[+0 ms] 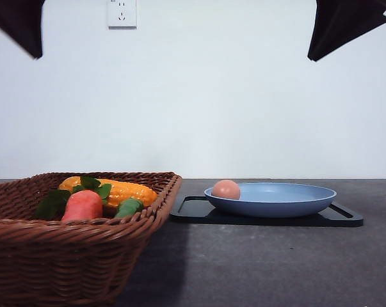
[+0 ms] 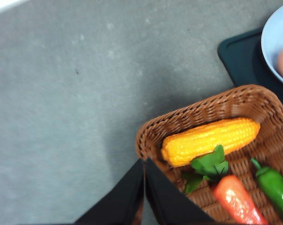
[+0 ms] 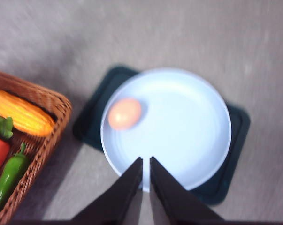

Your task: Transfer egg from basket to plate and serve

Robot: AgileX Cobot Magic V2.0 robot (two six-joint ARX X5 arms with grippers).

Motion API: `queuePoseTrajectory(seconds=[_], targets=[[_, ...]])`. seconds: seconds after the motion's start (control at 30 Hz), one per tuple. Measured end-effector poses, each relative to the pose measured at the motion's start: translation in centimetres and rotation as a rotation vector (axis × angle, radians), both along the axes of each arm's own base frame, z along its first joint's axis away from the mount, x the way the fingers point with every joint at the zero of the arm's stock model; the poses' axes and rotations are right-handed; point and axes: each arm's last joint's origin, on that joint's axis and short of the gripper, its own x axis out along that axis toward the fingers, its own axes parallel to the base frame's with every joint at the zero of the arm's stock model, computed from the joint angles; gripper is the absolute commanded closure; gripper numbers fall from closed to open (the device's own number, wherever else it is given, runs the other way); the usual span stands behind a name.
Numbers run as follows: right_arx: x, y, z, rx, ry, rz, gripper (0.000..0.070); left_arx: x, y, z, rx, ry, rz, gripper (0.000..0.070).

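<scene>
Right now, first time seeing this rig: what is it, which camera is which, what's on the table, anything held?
It is a two-armed robot at a table. One picture looks forward over the table; the other two come from cameras on each arm's wrist, looking down past the jaws.

On the dark grey table sits a wicker basket holding a corn cob, a red-orange vegetable with green leaves and a green pepper. Beside it, a black tray carries a light blue plate, and the egg already lies in the plate near its rim.

The left gripper hangs over the basket's edge, the right gripper over the plate. Both sets of jaws look closed and hold nothing.
</scene>
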Motion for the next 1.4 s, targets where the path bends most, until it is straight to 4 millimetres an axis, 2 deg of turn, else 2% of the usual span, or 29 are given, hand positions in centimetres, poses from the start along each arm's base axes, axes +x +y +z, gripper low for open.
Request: queuePoseTrajectory(seconds=[0.2,0.37,0.47,1.07,1.17,1.3,1.4], targets=[[-4.2,-0.6,-3.3,0.036,-0.180,-0.005,0.0700,-2.7,1.3,-3.3,-0.131,-0.140,0.018,0.0700],[-6.2,-1.4,-7.2,0.065,-0.256,-0.012,0.0700,-5.1,1.8,-6.4,-0.252,-0.189,-0.017,0.0700],[-6.7,-1.6,-8.6,0.074,-0.274,-0.013,0.0700,-5.9,2.0,-7.3,-0.277,-0.190,-0.016,0.0700],[-6.6,-1.6,-8.6,0.091,-0.290,-0.017,0.0700,-6.3,2.2,-7.1,-0.301,-0.186,-0.007,0.0700],[-6.6,-1.6,-8.6,0.091,-0.290,-0.017,0.0700,-7.9,3.1,-6.1,-0.332,-0.244,-0.014,0.0700],[-6.6,-1.6,-8.6,0.091,-0.290,-0.017,0.0700,-10.6,5.0,-4.2,-0.376,-0.433,-0.020,0.0700],[-6.6,-1.6,-8.6,0.091,-0.290,-0.017,0.0700,-12.2,6.5,-3.7,-0.387,-0.570,0.040,0.0700]])
